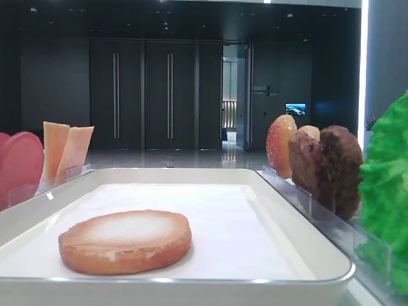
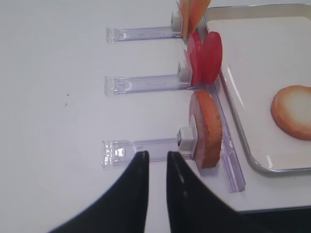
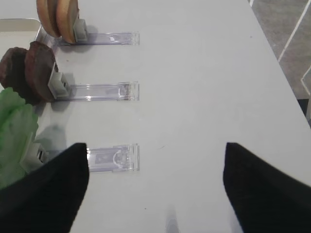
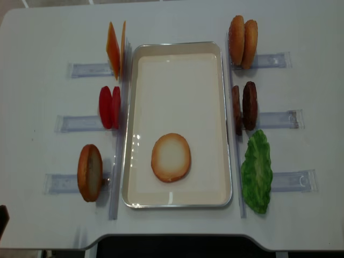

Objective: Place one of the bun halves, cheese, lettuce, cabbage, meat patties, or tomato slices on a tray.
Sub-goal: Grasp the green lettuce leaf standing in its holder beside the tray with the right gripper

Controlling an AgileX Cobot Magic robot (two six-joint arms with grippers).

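From the low front view, one bun half [image 1: 125, 241] lies flat, pale face up, on the paper liner of the tray [image 1: 191, 280]. So one piece is placed, and I judge the task as worded met; anything further would be stacking more layers. To the left stand tomato slices [image 1: 20, 167] and cheese [image 1: 65, 150]; to the right stand another bun, meat patties [image 1: 326, 169] and lettuce [image 1: 389, 185]. Neither of my pincers shows here.

My right wrist view shows my right pincer [image 3: 155, 187] spread wide, holding nothing, over bare table [image 3: 204, 73]. The clear holders [image 3: 112, 158] lie ahead of it, with lettuce [image 3: 14, 131], patties [image 3: 29, 70] and buns [image 3: 58, 17] at their left ends. The tray's contents are hidden here.

My left wrist view shows my left pincer [image 2: 154, 167] with its fingers close together, only a narrow gap between them, pinching nothing. It hovers well above the table, short of the upright bun [image 2: 206, 128] in the nearest holder. This view also catches the edge of the placed bun [image 2: 294, 111] in the tray.

The overhead view alone gives the whole layout: the bun [image 4: 171, 157] sits in the near half of the tray [image 4: 177, 48], and every other piece remains in its rack.
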